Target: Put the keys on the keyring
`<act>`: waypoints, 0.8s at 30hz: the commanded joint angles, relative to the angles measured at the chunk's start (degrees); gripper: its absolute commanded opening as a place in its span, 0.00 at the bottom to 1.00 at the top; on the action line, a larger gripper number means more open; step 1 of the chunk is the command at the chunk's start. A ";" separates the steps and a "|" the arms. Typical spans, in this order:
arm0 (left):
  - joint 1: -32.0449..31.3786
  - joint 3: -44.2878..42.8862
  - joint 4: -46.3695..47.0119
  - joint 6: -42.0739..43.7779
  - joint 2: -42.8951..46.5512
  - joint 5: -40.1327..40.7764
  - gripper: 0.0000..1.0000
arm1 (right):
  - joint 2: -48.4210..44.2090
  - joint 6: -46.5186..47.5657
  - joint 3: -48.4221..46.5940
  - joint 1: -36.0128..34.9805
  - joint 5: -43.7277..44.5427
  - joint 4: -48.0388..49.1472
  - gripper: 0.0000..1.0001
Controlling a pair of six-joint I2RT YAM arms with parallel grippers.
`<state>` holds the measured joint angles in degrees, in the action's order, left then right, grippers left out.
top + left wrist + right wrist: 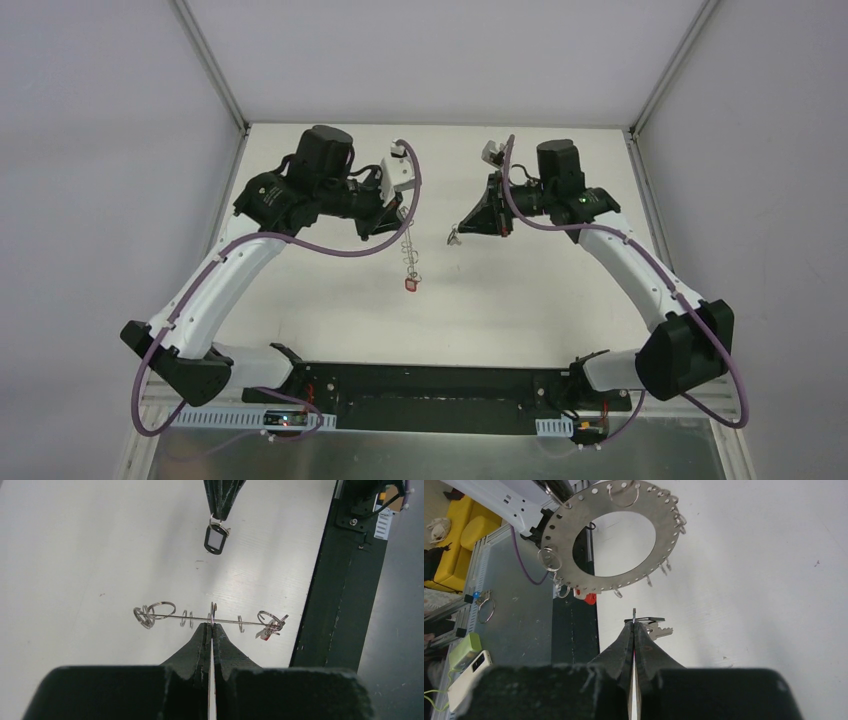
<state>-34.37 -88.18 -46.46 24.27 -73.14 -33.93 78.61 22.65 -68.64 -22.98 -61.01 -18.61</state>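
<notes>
Clamping the keyring [667, 530] in my left gripper [211, 626] and the black-headed key [216, 538] in my right gripper [634, 625], I judge alignment with a rim loop [548, 559] comes next.

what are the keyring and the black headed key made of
keyring: looks like sheet metal, matte grey, flat and thin with punched holes and wire loops. black-headed key: silvery metal blade with a slight shine; the head is probably plastic, dark and smooth.
</notes>
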 commanded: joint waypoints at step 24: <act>-6.69 3.10 0.96 3.22 0.56 2.11 0.00 | 1.49 -3.27 -3.99 -8.50 -11.17 0.87 0.00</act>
<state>-39.90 -85.80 -47.44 26.65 -72.99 -32.73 79.53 20.40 -71.13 -31.27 -68.64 -19.51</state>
